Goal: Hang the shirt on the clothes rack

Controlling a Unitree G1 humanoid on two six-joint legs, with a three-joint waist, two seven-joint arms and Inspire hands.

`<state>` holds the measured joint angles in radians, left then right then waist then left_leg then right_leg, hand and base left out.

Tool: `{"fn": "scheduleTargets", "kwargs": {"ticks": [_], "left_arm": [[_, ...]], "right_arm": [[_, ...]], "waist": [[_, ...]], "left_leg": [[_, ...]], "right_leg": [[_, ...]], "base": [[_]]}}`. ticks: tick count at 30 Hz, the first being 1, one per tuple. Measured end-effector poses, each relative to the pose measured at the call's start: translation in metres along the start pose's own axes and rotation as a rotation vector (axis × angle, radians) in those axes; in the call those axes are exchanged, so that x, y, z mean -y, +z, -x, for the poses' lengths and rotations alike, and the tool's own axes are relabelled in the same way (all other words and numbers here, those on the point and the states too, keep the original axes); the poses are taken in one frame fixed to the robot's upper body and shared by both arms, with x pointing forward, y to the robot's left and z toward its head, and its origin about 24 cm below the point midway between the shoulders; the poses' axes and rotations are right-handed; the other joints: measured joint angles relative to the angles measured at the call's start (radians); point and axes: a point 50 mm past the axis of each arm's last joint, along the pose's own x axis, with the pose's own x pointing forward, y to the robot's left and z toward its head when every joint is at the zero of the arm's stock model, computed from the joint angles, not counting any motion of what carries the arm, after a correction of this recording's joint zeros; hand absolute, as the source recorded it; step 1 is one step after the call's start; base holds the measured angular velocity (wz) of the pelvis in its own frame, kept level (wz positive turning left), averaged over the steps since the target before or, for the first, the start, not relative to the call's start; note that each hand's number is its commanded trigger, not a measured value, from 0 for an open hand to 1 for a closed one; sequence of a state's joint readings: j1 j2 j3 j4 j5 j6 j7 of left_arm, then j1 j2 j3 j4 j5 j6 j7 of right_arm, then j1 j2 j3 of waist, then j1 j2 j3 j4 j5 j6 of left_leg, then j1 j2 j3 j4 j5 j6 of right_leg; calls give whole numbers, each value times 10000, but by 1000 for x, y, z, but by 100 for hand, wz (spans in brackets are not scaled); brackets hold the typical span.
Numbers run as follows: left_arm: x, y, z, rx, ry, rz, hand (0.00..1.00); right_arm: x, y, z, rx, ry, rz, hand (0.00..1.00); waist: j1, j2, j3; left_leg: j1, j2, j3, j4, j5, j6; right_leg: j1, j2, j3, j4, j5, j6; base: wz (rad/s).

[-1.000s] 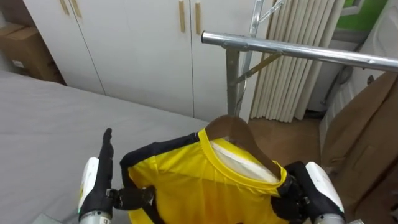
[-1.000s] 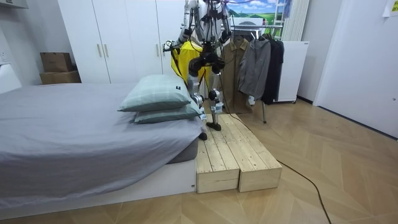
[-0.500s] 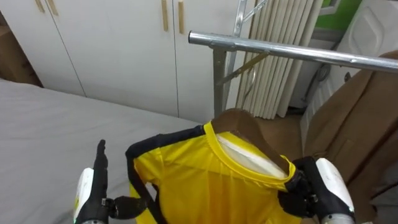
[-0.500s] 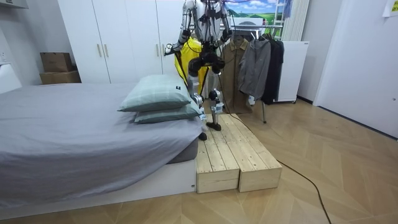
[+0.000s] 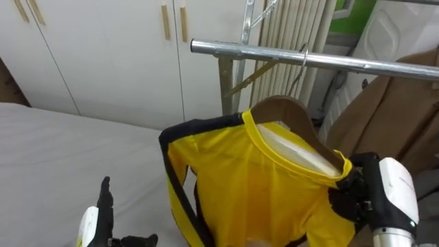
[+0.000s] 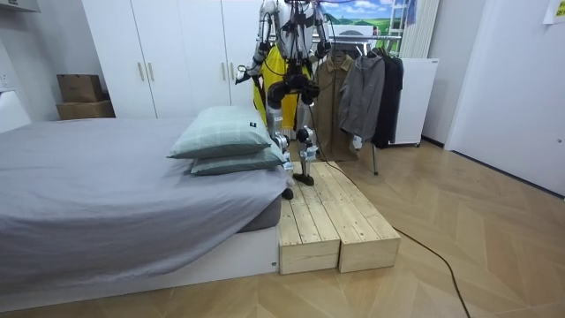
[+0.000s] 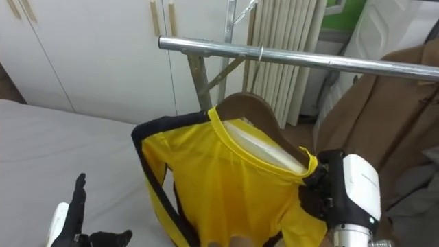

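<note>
A yellow shirt [image 5: 254, 185] with black trim hangs on a brown wooden hanger [image 5: 285, 110]. The hanger's thin wire hook [image 5: 302, 65] reaches up to the metal rail [image 5: 274, 56] of the clothes rack. My right hand [image 5: 384, 195] is at the hanger's right shoulder, its dark fingers curled on that end under the shirt's collar. My left hand [image 5: 96, 223] is low at the left, fingers straight, apart from the shirt. In the room view I stand on a wooden platform [image 6: 335, 221] between the bed and the rack, with the yellow shirt [image 6: 272, 71] held high.
A brown coat [image 5: 391, 116] hangs on the rail just right of the shirt, with further dark garments [image 6: 362, 88] beyond it. The grey bed [image 5: 55, 158] lies to my left, with white wardrobe doors [image 5: 103, 48] behind. Pillows [image 6: 221, 132] lie on the bed.
The shirt on its hanger has risen and moved right until the hook reaches the rail. My left hand has dropped low. The view has shifted right.
</note>
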<state>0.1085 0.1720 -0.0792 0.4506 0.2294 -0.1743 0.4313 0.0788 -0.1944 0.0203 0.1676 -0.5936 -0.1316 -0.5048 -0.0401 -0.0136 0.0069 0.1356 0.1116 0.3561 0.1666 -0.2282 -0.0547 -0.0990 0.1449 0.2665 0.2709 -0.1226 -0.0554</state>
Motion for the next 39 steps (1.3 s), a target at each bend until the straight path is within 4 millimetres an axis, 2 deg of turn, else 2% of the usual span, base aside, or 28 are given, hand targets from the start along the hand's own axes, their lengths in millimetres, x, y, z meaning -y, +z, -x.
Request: {"fn": "scheduleTargets", "kwargs": {"ticks": [7,18,24,28,30,34,39], "left_arm": [[-1,0,0,-18,221,7,0],[-4,3,-1,154,340,33,0],[-4,3,0,169,419,42,0],[-5,10,-1,453,500,164,0],[-6,15,-2,637,543,239,0],[-7,19,-3,820,572,308,0],[-7,20,-4,855,552,316,0]], "right_arm": [[9,5,-2,302,-1232,-196,100],[29,1,-8,-151,-2227,-1178,100],[35,-6,-11,-697,-2288,-1922,100],[33,-10,-11,-1175,-1880,-2763,100],[33,-13,-11,-1376,-1715,-3103,100],[31,-20,-11,-1678,-1334,-3112,100],[35,-20,-17,-1418,-1020,-2917,100]], "waist": [[-154,160,-1],[-152,155,-6],[-116,111,-3],[-107,12,7],[-106,-80,49],[-56,-265,57],[28,-269,57]], "left_leg": [[4,0,3,1,1,-1],[6,0,5,-7,1,-2],[13,6,30,-11,1,-2],[80,9,-38,-12,1,-2],[129,13,-49,-12,1,-2],[108,25,-57,-14,1,-2],[78,25,-36,-28,1,-2]], "right_leg": [[-5,0,-5,6,33,5],[-52,19,28,5,57,12],[-42,28,32,4,60,8],[15,23,31,-29,60,8],[118,11,12,-77,68,2],[124,-4,-44,-200,127,17],[121,-15,-49,-297,182,32]], "base": [[0],[0],[0],[0],[2],[1],[0]]}}
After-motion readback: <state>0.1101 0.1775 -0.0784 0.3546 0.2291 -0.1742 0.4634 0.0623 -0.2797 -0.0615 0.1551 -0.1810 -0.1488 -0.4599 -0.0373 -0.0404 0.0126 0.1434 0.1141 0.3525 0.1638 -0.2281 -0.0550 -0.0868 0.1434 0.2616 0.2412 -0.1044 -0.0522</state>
